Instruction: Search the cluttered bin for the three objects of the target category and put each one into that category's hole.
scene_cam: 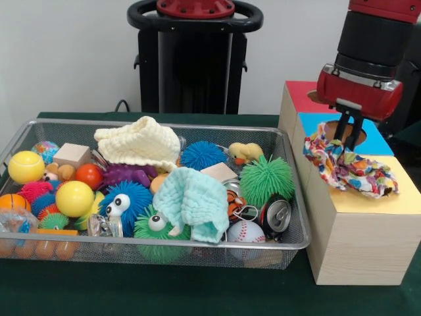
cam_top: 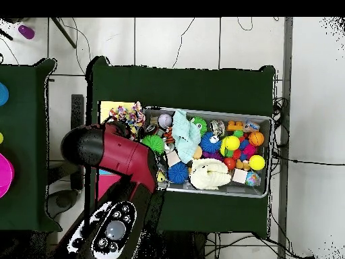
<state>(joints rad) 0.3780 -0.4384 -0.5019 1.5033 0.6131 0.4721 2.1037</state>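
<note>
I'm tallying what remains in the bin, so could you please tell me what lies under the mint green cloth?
The mint green cloth drapes over a green spiky toy with a googly eye and partly over an orange striped toy. Whatever lies beneath its middle is covered.

Glossy red-and-black arm (scene_cam: pixel 368 62) — round segments, slim black claw (scene_cam: pixel 347 130).

White wall (scene_cam: pixel 66 52), tiled floor (cam_top: pixel 175 40)
</note>
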